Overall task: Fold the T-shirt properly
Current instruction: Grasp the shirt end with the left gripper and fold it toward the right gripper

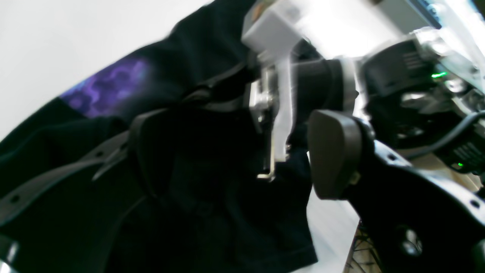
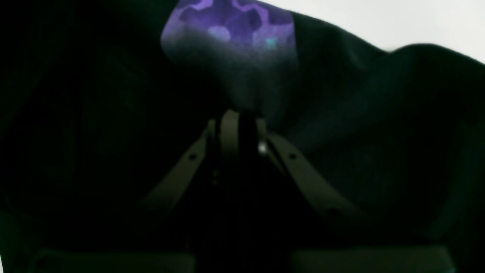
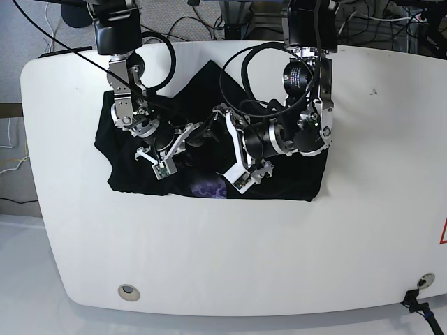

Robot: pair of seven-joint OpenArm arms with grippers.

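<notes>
The black T-shirt [image 3: 293, 174] lies bunched in the middle of the white table [image 3: 209, 265], with a patch of purple print [image 3: 209, 188] at its near edge. Both grippers meet over its centre. My left gripper [image 1: 242, 159] is open, its two dark pads [image 1: 333, 151] wide apart, with the black T-shirt [image 1: 212, 212] lying on the table below them. In the base view my left gripper [image 3: 220, 122] reaches in from the right. My right gripper [image 2: 237, 125] is shut on a fold of the T-shirt [image 2: 360, 113] just under the purple print [image 2: 235, 34].
The right arm's wrist [image 1: 280, 76] is close in front of my left gripper. Cables [image 3: 237, 28] run along the table's far edge. A round hole [image 3: 128, 292] and a cable port [image 3: 422, 283] sit near the front edge.
</notes>
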